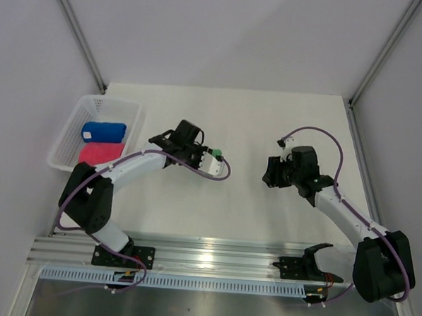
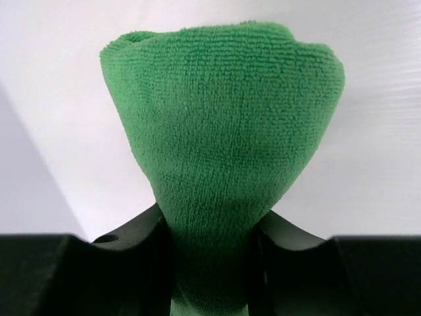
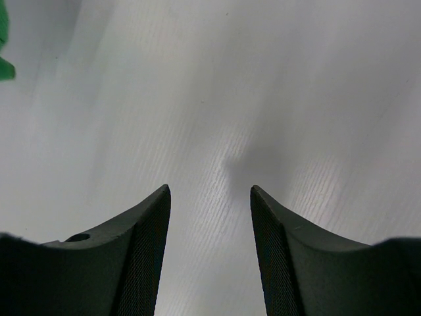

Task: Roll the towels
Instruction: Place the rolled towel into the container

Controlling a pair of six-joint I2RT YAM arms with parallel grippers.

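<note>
top: blue towel (image 1: 103, 132) and pink towel (image 1: 101, 153) lie rolled in the basket (image 1: 70, 122) far left, left end effector (image 1: 213, 159) carries the green towel (image 1: 216, 152) above the counter (image 1: 255, 125) | left wrist: jaws pinch it low and the bundle flares above, so I'd squeeze firmly and set it down beside blue | right wrist: right end effector (image 3: 209, 191) open, empty
</note>
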